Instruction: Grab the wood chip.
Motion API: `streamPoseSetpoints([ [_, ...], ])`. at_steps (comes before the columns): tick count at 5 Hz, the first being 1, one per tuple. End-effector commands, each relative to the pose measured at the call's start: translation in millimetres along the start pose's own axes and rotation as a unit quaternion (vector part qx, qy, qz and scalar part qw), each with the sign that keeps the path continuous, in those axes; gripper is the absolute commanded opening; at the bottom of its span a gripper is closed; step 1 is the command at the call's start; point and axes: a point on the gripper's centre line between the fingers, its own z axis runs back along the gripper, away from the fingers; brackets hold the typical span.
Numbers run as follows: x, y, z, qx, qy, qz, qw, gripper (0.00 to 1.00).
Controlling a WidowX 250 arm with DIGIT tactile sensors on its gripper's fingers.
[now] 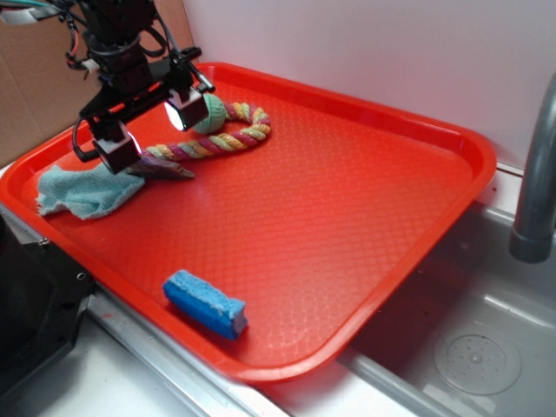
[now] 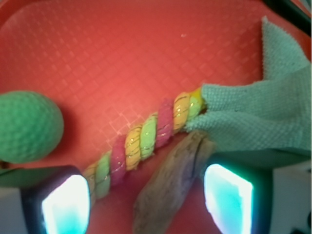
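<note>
Wood chip (image 2: 168, 185) between pincer (image 2: 146, 200) pads (apart)

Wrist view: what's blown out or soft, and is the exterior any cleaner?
Wrist view: the two finger pads glow cyan-white, overexposed; the wood chip and the rope are soft at close range; the gripper stands open. Exterior view: sharper, though the pads flare white there too, and the red tray shows only mild sheen.
</note>
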Motion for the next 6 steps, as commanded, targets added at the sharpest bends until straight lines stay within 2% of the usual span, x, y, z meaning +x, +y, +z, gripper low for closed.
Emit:
streamPoseSetpoints([
  [1,-2.5,18.4,-13.0,0.005,0.01,-0.011,1.0,1.0],
  [3,-5.1,12.6,-25.2,0.014,0.004,-0.01,1.0,1.0],
  [4,-5.4,7.6,-28.6,0.017,0.003,-0.013,1.0,0.2],
  [5,-5.1,5.0,-30.6,0.017,0.001,-0.014,1.0,0.0],
  [6,-5.3,4.2,-30.8,0.016,0.0,-0.019,1.0,0.0],
])
